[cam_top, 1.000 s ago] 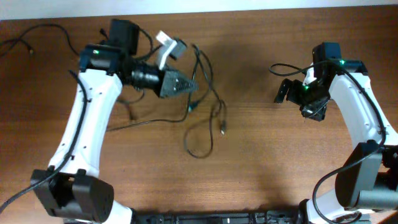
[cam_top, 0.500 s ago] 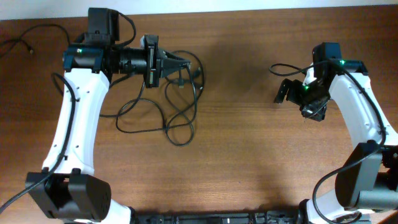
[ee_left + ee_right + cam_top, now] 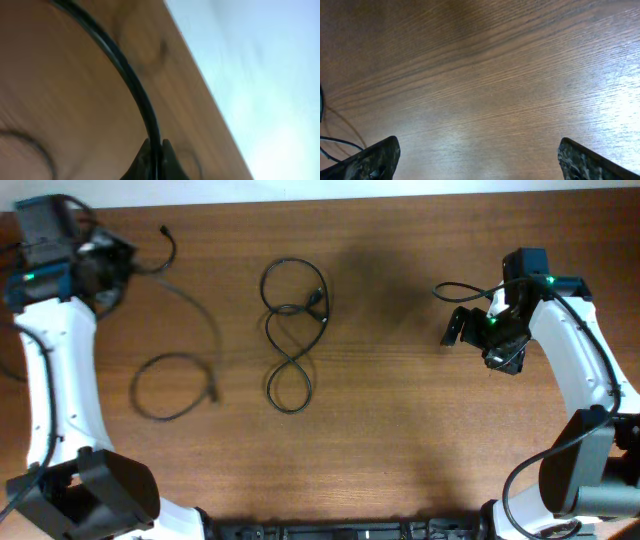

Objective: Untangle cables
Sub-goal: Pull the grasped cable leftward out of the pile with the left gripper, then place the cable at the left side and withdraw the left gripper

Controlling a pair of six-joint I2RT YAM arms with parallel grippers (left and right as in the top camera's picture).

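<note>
The left arm has swung from the middle of the table (image 3: 400, 440) out to its far left corner, dragging one cord with it. Half a second ago the cords lay in one overlapping heap under the left gripper (image 3: 112, 265); now they lie as two separate pieces. The pulled cable (image 3: 217, 350) trails from the left jaws across the left side of the table and ends in an open loop. The figure-eight cable (image 3: 289, 357) lies on its own near the centre, well apart from the other.

In the left wrist view the jaws are closed on the pulled cable, the strand pinched between the fingertips. The right gripper (image 3: 465, 328) hovers over bare wood at the right, where it was a second ago. Its jaws are spread wide and hold nothing.

The main separation looks done. What remains, as I judge it, is the figure-eight cable's own crossing, and the release of the pulled cable.
</note>
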